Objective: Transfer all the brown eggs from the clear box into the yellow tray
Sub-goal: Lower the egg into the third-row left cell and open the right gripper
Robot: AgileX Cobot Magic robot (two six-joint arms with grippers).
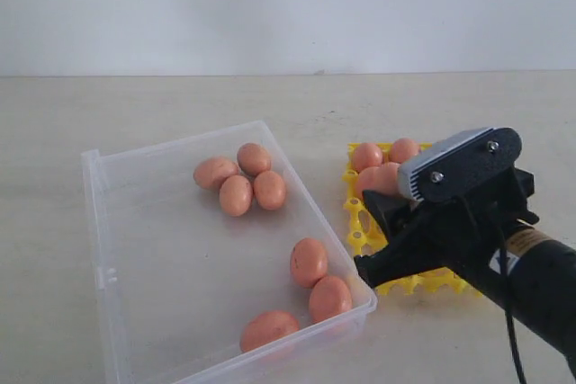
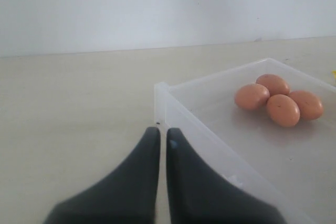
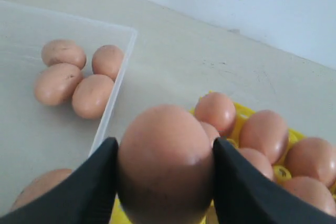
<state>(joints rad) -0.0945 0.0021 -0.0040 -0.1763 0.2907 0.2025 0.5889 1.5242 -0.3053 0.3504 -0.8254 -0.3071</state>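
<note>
My right gripper (image 3: 164,148) is shut on a brown egg (image 3: 165,163) and holds it just above the near-left part of the yellow tray (image 3: 239,116); in the exterior view that gripper (image 1: 364,231) covers much of the yellow tray (image 1: 356,222). Several brown eggs (image 1: 403,150) sit in the tray's cups. The clear box (image 1: 94,222) holds a cluster of brown eggs (image 1: 236,195) at its far end and three brown eggs (image 1: 309,262) near its front right corner. My left gripper (image 2: 162,132) is shut and empty, raised beside a corner of the clear box (image 2: 160,90), outside its wall.
The box and tray stand side by side on a pale tabletop (image 1: 450,105) with a white wall behind. The right arm (image 1: 531,285) reaches in from the lower right over the tray.
</note>
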